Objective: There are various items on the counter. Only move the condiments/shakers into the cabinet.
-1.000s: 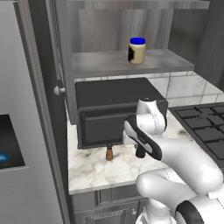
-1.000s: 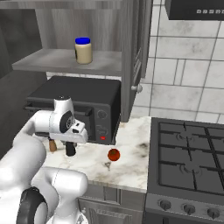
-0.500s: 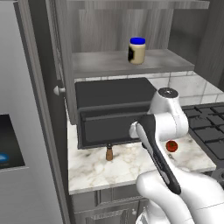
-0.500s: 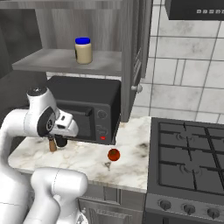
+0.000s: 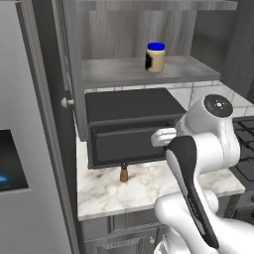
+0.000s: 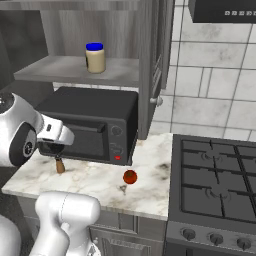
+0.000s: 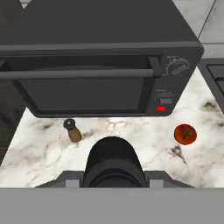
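Gripper (image 7: pixel 113 178) jaws are set narrow around the black shaker (image 7: pixel 113 157), which is seen from above as a dark round top between the fingers. The shaker is judged to be held clear of the counter (image 7: pixel 131 131), in front of the toaster oven (image 7: pixel 87 43); contact with the marble cannot be confirmed from the hand view.

Task status:
- Jar (image 5: pixel 155 57): placed upright on the cabinet shelf (image 5: pixel 109 73). This item is counted as done.
- Black shaker: gripped, not yet in the cabinet. A lift to shelf height, above the oven, is required.
- Wooden shaker (image 7: pixel 73 131): upright on the counter, just in front of the oven's lower left corner. It is left to be moved.
- Tomato (image 7: pixel 185 134): on the counter near the oven's right end. It is not to be moved.

One of three containers is judged stowed.
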